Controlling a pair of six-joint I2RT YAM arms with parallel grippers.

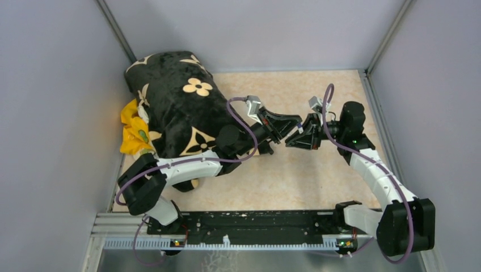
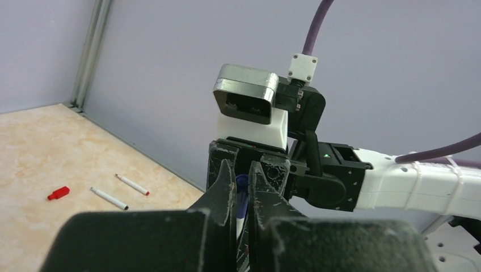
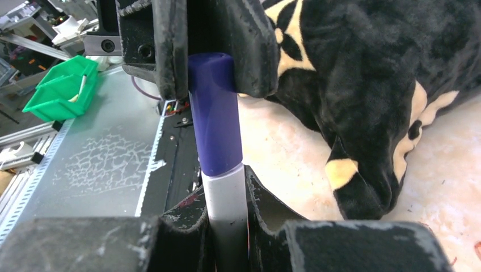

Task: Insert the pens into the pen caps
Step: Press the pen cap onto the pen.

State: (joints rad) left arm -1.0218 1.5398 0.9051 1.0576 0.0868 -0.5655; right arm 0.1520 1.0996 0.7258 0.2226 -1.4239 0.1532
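Marker and cap are together at mid-table, held clear of the surface between your two arms. The white-barrelled marker [image 3: 224, 198] runs out of your right hand [image 1: 299, 137], whose fingers are closed on the barrel. The purple cap [image 3: 214, 113] is over the marker's far end, with its rim meeting the white barrel. Your left hand [image 1: 288, 126] is clamped tight on the cap's other end. The two hands point at each other, tip to tip, above the beige table [image 1: 295, 181]. You cannot tell from these views how deep the cap is seated.

Your left wrist view shows more of the task's things lying on the table near the wall. There is a red cap [image 2: 58, 193], and just beside it a thin white pen with a black tip [image 2: 109, 199]. Next to that lies a thin white pen with a red tip [image 2: 132, 185]. The two pens are roughly parallel and not touching.

Behind your left arm lies a black plush blanket [image 1: 176, 107] with cream flower motifs. A yellow cloth [image 1: 134, 133] sits against its left edge.
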